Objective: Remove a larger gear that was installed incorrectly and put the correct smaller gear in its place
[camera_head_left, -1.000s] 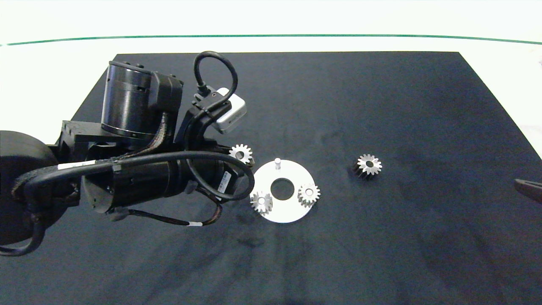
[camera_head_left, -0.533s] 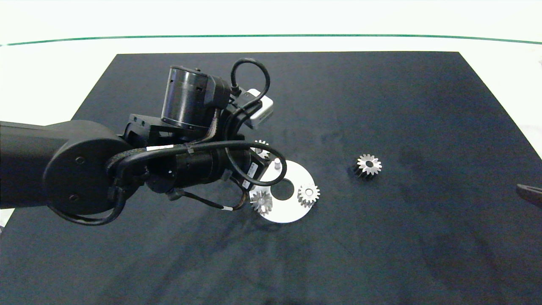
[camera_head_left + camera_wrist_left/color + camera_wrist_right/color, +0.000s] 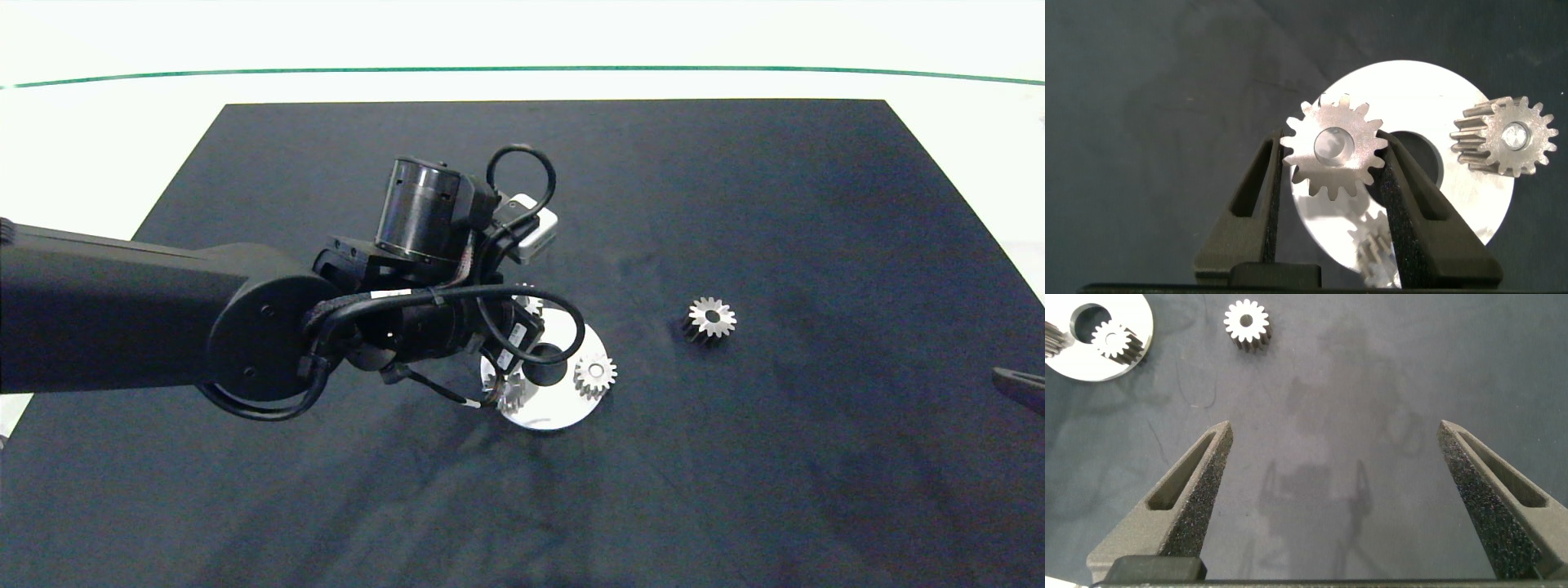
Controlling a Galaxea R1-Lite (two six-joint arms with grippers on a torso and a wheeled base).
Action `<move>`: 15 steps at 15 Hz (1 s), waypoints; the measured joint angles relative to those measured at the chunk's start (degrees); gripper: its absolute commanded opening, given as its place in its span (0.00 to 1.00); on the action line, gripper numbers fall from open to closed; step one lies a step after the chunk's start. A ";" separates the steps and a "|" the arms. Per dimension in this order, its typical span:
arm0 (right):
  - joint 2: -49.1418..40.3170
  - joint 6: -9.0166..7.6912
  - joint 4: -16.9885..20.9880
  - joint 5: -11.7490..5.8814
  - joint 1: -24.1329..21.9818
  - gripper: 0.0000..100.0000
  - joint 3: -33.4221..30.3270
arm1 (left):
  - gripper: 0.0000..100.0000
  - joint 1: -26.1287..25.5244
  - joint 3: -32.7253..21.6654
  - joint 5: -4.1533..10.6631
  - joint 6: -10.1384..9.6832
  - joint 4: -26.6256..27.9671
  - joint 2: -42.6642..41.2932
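My left gripper [image 3: 1333,157] is shut on the smaller gear [image 3: 1333,176], its dark pads pressing the stubby teeth on both sides. The gear hangs over the silver disc plate [image 3: 1429,102], near its far rim. In the head view only a few of the smaller gear's teeth [image 3: 529,299] peek out from under the left wrist, and the plate's peg is hidden. The larger gear [image 3: 712,317], star-toothed, lies alone on the black mat right of the plate [image 3: 563,415]; it also shows in the right wrist view [image 3: 1247,325]. My right gripper [image 3: 1333,429] hovers open over bare mat at the right edge [image 3: 1020,382].
Two all-silver gears sit on the plate: one on its right side [image 3: 595,374], one on its left [image 3: 508,394] partly under the left arm's cables. The plate has a round centre hole [image 3: 545,369]. The black mat [image 3: 735,490] stretches to the right and front.
The left arm has swung right with the smaller gear, from left of the plate to over its far rim. The peg that showed before is now covered. The right arm has stayed put.
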 measured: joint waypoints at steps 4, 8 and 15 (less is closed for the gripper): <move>-0.18 0.07 0.00 0.05 0.05 1.00 0.49 | 0.25 -0.91 -1.46 0.41 -0.35 0.00 1.74; -0.35 0.20 0.00 0.13 0.11 1.00 0.66 | 0.25 -1.13 -2.94 1.13 -0.33 -0.21 3.34; -0.51 0.99 -0.06 0.49 0.11 1.00 1.04 | 0.25 -0.49 -3.27 1.24 -0.33 -0.33 4.58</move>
